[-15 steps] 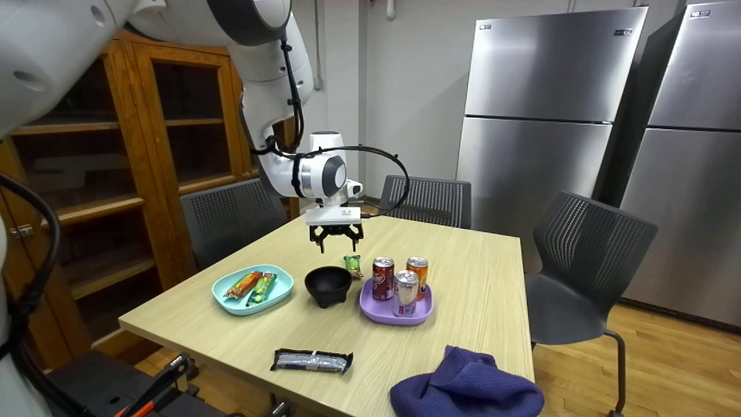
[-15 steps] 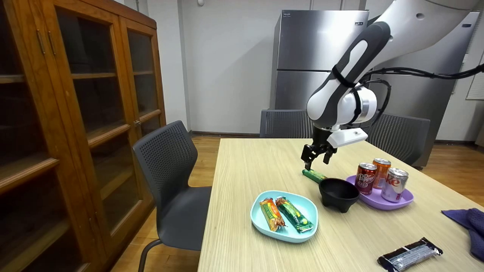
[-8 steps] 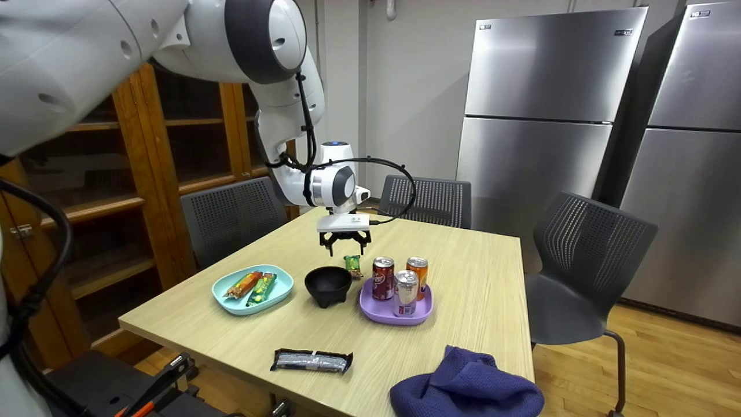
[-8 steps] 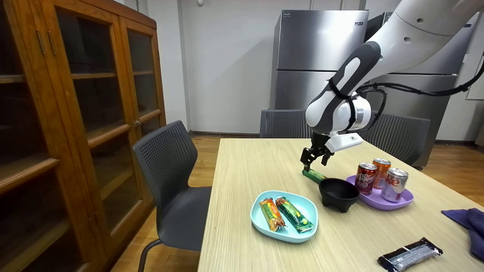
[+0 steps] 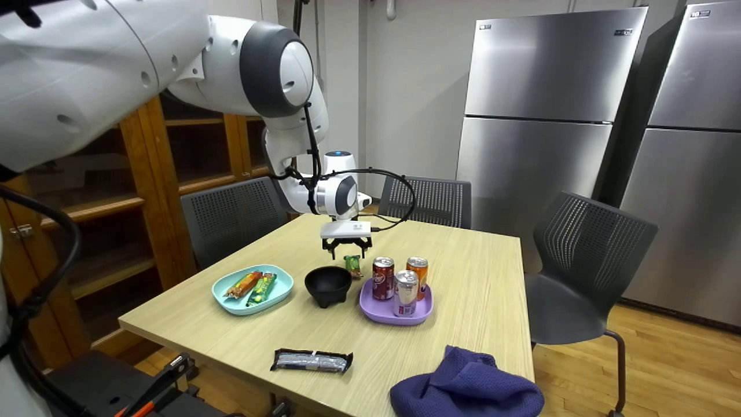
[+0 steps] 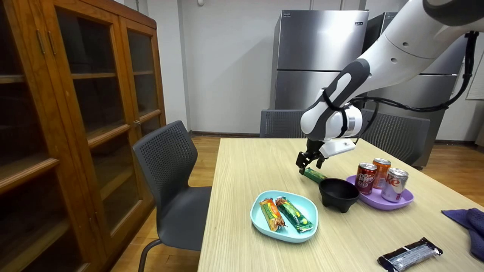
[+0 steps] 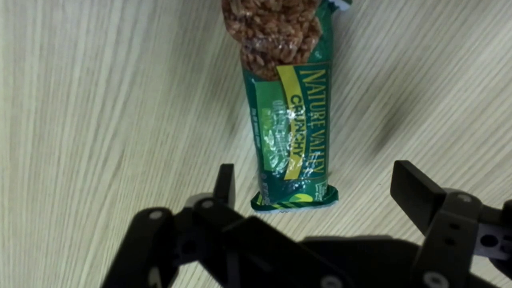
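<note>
While angular tool (image 7: 314,176) gapes, glossy-wrapped oblong bar (image 7: 294,128) lies below

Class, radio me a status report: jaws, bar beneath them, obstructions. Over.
Jaws open, empty, above green granola bar. Bar lying on table. Nothing seen between jaws and bar; black bowl close to bar.

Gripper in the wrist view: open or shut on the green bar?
Open: the gripper has its fingers wide apart, with tabletop showing between each and the green bar.

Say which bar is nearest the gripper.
The green bar on the table. Only this bar shows in the wrist view; the other green one is on the plate.
</note>
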